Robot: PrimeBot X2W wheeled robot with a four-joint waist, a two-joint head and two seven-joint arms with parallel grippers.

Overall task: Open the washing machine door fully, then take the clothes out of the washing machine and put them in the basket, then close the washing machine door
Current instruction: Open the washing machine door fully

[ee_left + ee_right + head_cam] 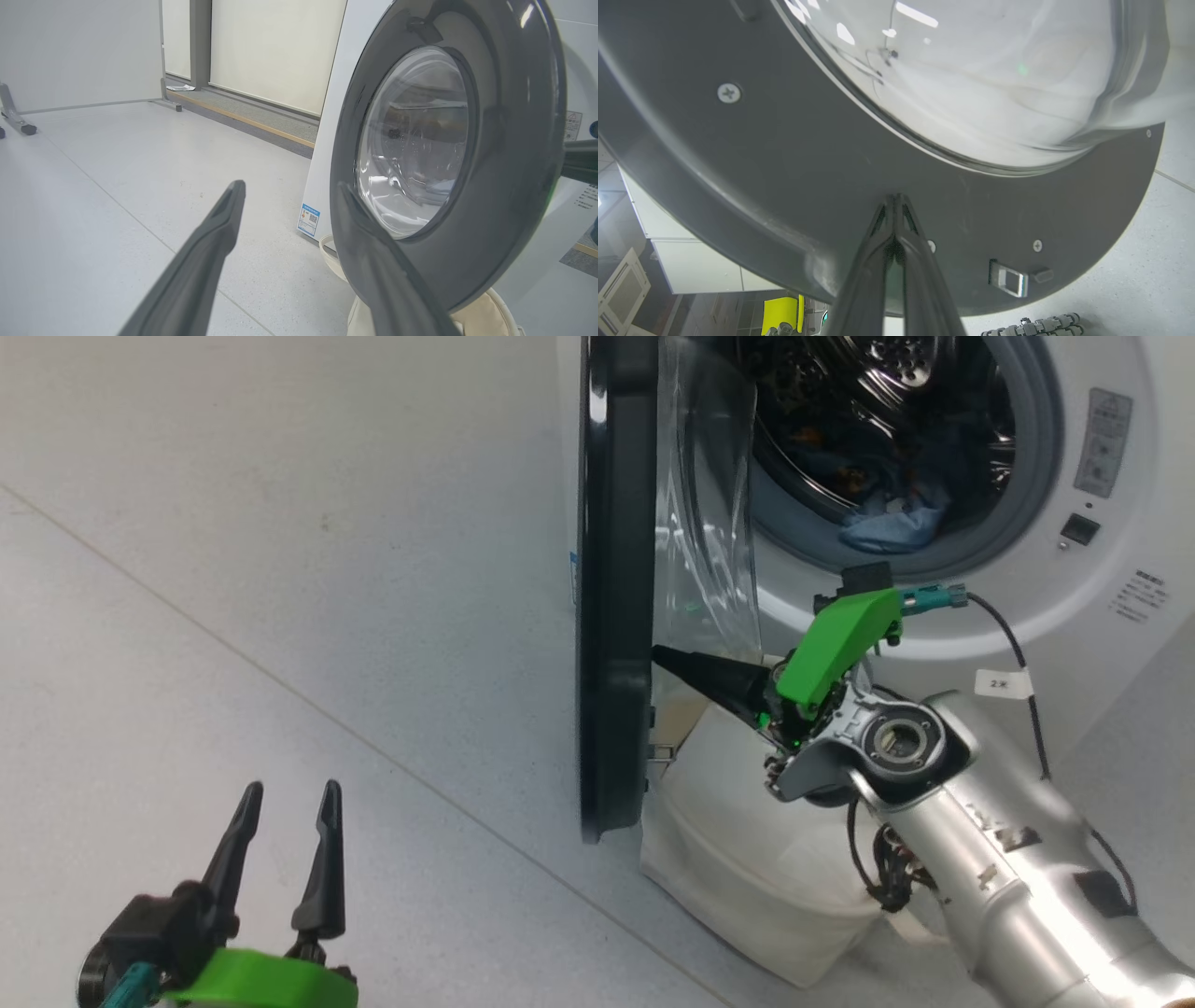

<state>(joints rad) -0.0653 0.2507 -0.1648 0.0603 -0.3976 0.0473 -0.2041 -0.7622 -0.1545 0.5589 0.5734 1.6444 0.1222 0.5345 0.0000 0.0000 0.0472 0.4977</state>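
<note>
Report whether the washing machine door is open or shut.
Open. The washing machine door stands swung out edge-on, the clothes lie exposed in the drum, and the shut right claw touches the door's inner rim.

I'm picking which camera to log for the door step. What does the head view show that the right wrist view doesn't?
Head view: the drum with blue clothes inside, the cream basket on the floor, and the left gripper, jaws open, apart from everything. Right wrist view: the inner face of the door up close, with its screws and metal latch. Both: the door standing open and the right gripper, jaws shut, tip against the door's inner rim.
</note>
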